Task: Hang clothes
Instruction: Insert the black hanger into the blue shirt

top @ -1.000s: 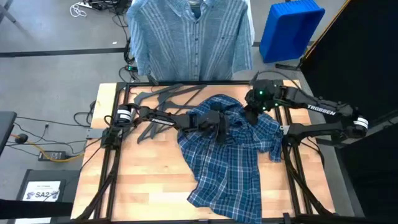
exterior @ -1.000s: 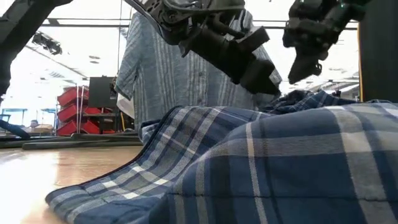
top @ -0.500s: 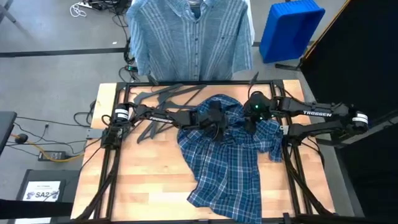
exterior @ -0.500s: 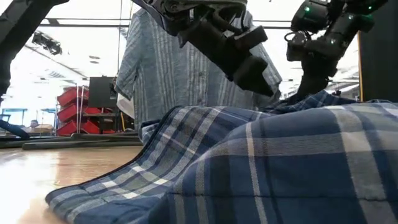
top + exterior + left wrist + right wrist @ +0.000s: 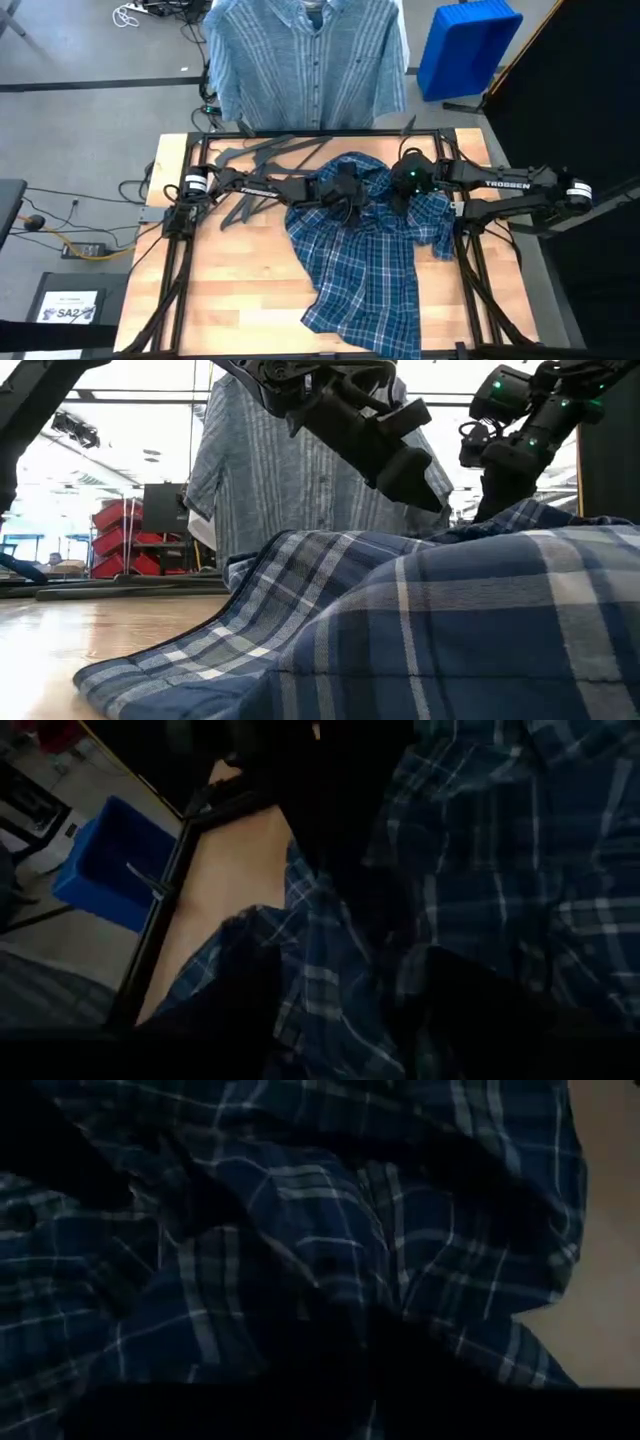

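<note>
The dark blue plaid shirt (image 5: 370, 255) lies crumpled on the wooden table, its upper part bunched at the far middle (image 5: 470, 525). My left gripper (image 5: 348, 195) reaches in from the table's left and hovers just above that bunched part (image 5: 415, 475). It is open, with plaid cloth (image 5: 330, 1005) showing between its fingers. My right gripper (image 5: 402, 190) comes from the table's right and is down at the bunched cloth, its tip hidden behind a fold (image 5: 505, 490). A light blue striped shirt (image 5: 305, 60) hangs behind the table's far edge.
Dark grey hangers (image 5: 255, 160) lie at the table's far left, beside my left arm. A blue bin (image 5: 465, 40) stands on the floor beyond the far right corner. Bare wood (image 5: 230, 280) shows on the table's near left.
My right gripper has come down and moved a little toward the table's left, onto the bunched upper part of the plaid shirt. Its tip now sits behind the fold in the low view. The shirt has not visibly shifted.
</note>
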You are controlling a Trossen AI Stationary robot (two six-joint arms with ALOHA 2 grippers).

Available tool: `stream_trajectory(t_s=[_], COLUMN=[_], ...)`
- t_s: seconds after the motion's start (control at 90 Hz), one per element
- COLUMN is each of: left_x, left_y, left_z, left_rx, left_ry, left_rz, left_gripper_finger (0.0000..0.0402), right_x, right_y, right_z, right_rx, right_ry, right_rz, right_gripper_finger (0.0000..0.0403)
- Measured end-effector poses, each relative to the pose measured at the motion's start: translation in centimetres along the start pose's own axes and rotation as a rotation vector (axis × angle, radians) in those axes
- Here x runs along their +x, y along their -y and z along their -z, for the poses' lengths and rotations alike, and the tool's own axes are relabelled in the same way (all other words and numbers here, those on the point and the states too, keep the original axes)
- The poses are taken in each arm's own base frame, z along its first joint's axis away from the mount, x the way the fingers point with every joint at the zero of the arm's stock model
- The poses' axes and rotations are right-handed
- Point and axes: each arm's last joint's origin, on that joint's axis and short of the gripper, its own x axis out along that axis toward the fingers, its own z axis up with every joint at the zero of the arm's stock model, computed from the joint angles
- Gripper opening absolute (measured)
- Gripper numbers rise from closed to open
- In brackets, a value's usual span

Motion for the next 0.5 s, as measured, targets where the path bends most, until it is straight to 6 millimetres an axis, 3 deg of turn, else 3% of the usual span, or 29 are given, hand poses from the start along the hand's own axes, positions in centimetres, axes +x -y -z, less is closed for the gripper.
stream_trajectory(t_s=[0.256, 0.5], left_x=[-0.1, -0.1], left_y=[-0.4, -0.4], left_z=[-1.1, -0.9], left_rx=[-0.076, -0.117], left_ry=[0.061, 0.045], left_rz=[-0.004, 0.001], left_gripper_finger=[0.023, 0.0241], right_x=[-1.0, -3.0], right_y=[-0.7, -2.4], right_z=[-1.9, -4.2], right_rx=[-0.042, -0.103], right_ry=[0.082, 0.181], right_rz=[-0.032, -0.099], right_gripper_finger=[0.0, 0.0])
